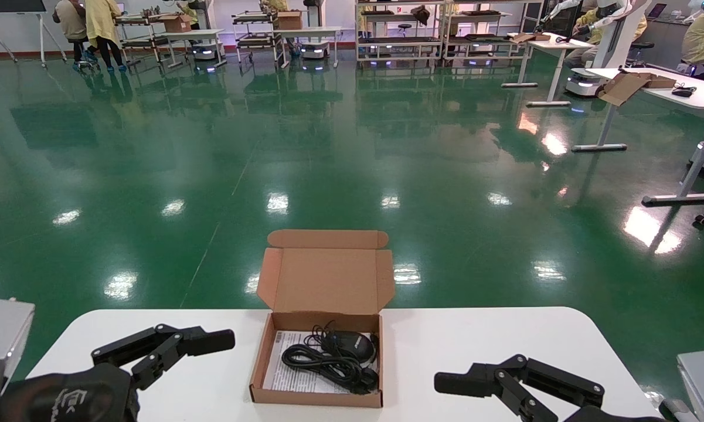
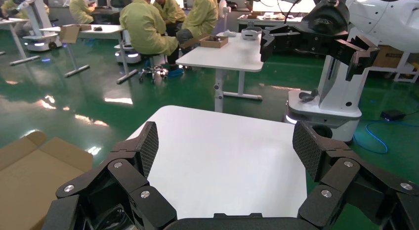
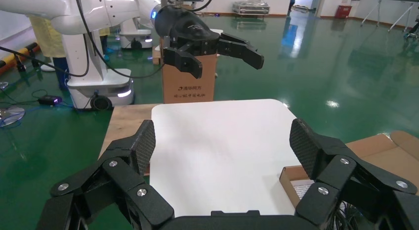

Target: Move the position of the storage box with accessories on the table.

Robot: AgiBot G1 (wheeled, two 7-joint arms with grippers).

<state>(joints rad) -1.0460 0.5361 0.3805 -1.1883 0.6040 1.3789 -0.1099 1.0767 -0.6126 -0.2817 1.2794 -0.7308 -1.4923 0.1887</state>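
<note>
The storage box (image 1: pixel 319 357), brown cardboard, sits open at the middle of the white table (image 1: pixel 475 340), its lid (image 1: pixel 326 280) standing up at the far side. Inside lie a black mouse (image 1: pixel 352 346), its bundled cable (image 1: pixel 322 363) and a white printed sheet (image 1: pixel 284 375). My left gripper (image 1: pixel 205 343) is open and empty above the table, left of the box. My right gripper (image 1: pixel 463 384) is open and empty, right of the box. In the left wrist view the fingers (image 2: pixel 148 148) spread over bare tabletop. The right wrist view shows the box's corner (image 3: pixel 296 175).
The table's far edge drops to a green floor. Grey housings sit at the left (image 1: pixel 0 346) and right (image 1: pixel 703 375) table ends. A cardboard carton (image 3: pixel 190 81) stands on the floor beyond the table's left end. Desks, racks and people stand far off.
</note>
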